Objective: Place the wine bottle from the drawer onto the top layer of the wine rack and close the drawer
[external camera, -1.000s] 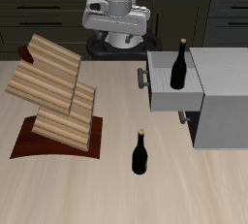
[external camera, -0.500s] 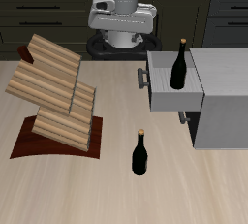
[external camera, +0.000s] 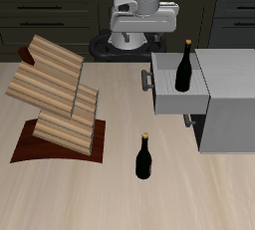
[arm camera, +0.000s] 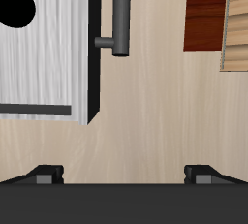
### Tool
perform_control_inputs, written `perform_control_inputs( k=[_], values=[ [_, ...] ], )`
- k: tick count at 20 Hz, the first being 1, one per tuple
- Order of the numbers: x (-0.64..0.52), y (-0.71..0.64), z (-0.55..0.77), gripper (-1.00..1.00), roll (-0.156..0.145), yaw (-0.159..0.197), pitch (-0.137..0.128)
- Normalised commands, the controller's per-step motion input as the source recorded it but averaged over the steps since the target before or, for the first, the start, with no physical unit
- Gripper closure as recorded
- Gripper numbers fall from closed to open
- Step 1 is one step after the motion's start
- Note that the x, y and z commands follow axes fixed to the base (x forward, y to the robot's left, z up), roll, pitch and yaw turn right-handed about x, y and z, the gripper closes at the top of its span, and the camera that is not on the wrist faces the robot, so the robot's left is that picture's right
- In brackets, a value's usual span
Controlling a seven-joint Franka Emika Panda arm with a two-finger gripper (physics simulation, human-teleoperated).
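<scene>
The wine bottle, dark with a tan cork, stands upright inside the open drawer; in the wrist view its black shape shows beside the drawer's grey bar handle. My gripper hangs high at the table's back, short of the drawer front and apart from the bottle. Its fingers are spread wide with nothing between them. The wine rack, light-wood slats on a reddish-brown base, stands across the table from the drawer, and its edge shows in the wrist view.
A second dark bottle stands upright on the table near the front edge, between the rack and the grey cabinet. The pulled-out drawer and its handle jut over the table.
The gripper has moved sideways along the table's back toward the drawer and risen a little. Both bottles, the drawer and the rack have stayed put.
</scene>
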Motion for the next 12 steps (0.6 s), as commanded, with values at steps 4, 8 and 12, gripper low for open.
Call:
perform_control_inputs(
  k=[4, 8, 12],
  values=[
    [-0.01, 0.36, -0.05, -1.00, 0.036, 0.013, 0.002],
    [-0.04, 0.48, 0.10, -1.00, -0.001, -0.047, -0.015],
    [-0.08, 0.56, 0.14, -1.00, 0.038, 0.017, -0.058]
  ],
)
